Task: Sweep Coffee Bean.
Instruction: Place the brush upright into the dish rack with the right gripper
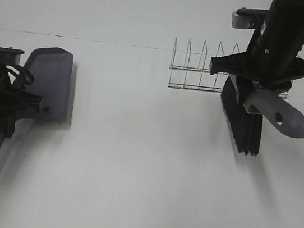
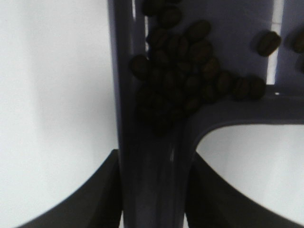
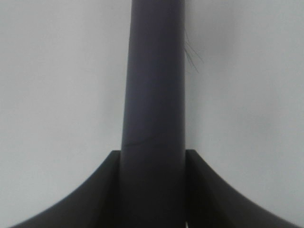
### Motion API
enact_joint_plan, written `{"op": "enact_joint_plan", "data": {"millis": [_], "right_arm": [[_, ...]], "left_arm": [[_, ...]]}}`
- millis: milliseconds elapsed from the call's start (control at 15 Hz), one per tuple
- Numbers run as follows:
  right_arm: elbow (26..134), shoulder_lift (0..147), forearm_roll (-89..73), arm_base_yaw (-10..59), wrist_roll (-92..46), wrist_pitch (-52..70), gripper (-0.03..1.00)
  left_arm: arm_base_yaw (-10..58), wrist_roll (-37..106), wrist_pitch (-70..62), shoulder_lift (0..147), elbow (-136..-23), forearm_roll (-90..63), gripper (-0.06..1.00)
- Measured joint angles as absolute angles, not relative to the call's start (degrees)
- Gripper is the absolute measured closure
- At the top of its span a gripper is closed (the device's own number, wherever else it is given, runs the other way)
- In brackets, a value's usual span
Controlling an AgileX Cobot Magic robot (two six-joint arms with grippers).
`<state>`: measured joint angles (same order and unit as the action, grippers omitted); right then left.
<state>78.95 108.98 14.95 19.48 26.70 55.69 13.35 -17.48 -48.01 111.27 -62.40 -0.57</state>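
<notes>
While the left claw [image 2: 152,194] is clamping shut on the dustpan [image 1: 49,80] handle, the coffee beans [image 2: 183,71] are lying heaped in the pan just ahead of its fingers, so any tilt is risking a spill onto the table [image 1: 141,192]. Farther off, the right claw [image 3: 153,190] is gripping the brush [image 1: 247,124] tightly beside the wire rack [image 1: 195,66], where a careless swing is risking a snag.

Looking down from high over the table [image 1: 130,190]; up close from each wrist along dustpan [image 2: 152,180], left, and brush handle [image 3: 154,95], right, both shared overhead.
</notes>
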Motion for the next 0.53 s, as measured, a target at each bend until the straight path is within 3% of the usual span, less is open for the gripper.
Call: {"op": "enact_joint_plan", "data": {"millis": [533], "right_arm": [[81.6,112.7,20.7,19.5,31.1,48.6,0.61]], "left_arm": [[13.3,-17.5,-47.9,111.2,-62.4,-0.6,0.61]]}}
